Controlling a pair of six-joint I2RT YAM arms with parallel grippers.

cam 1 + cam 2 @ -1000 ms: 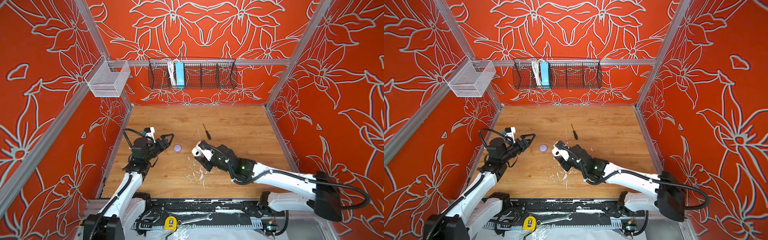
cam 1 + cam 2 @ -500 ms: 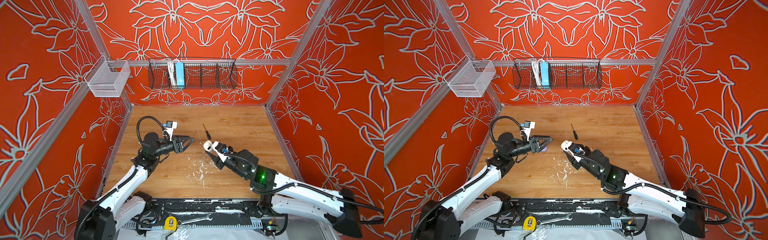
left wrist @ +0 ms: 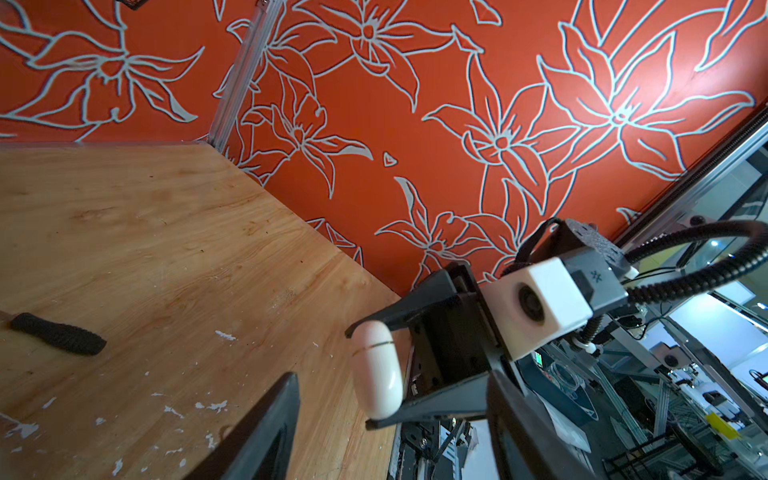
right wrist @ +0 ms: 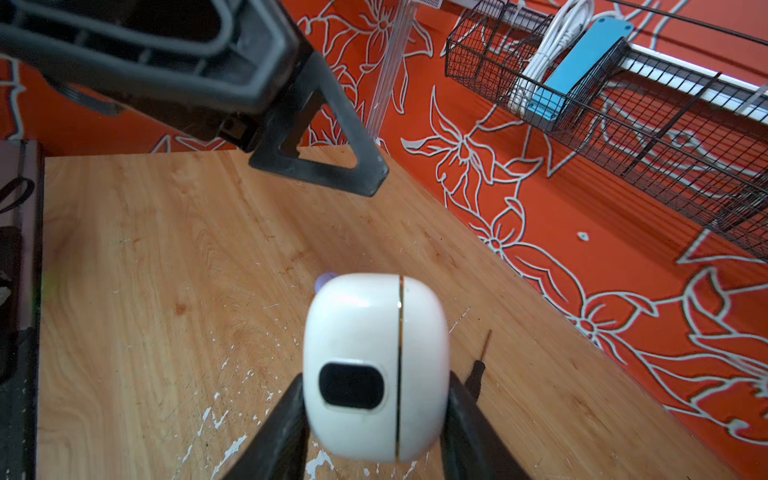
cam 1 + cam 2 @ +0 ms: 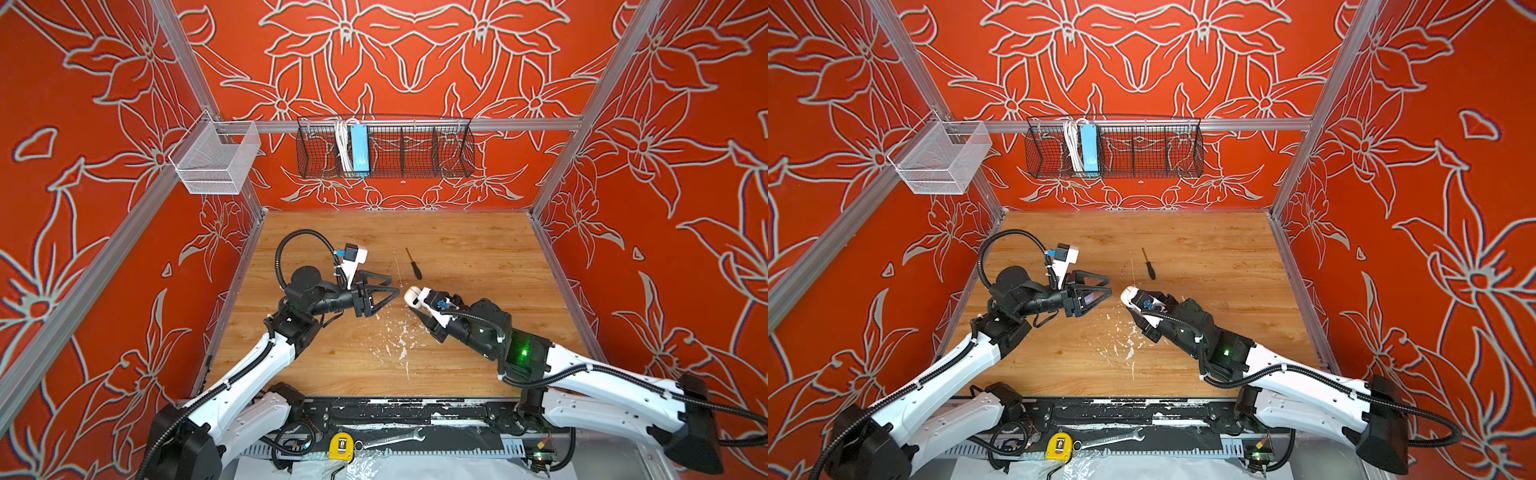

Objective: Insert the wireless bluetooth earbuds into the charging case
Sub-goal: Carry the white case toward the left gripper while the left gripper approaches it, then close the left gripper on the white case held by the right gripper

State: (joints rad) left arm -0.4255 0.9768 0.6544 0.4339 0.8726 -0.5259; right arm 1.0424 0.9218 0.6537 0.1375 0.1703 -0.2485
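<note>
1. My left gripper [image 5: 395, 285] is reaching in toward the middle of the table [image 5: 478, 257]; a second ago it was hanging back near the left wall. Its fingers are standing apart with nothing between them, clearly wider than they were.
2. The lavender case [image 5: 1088, 297] is lying flat on the wood where it lay before. In a top view it is now showing only through the open frame of my left fingers, which are hovering over it; a second ago it was lying bare just beside them.
3. My right gripper [image 5: 415, 300] is clamping the white charging case [image 4: 374, 332] by its two sides, lid seam closed, its dark oval patch facing my wrist camera. It is sitting slightly further right than a second ago, and my left fingertips are now pointing at the case from close by, not touching it.
4. The screwdriver [image 5: 414, 270] is lying just behind the white case, unmoved.
</note>
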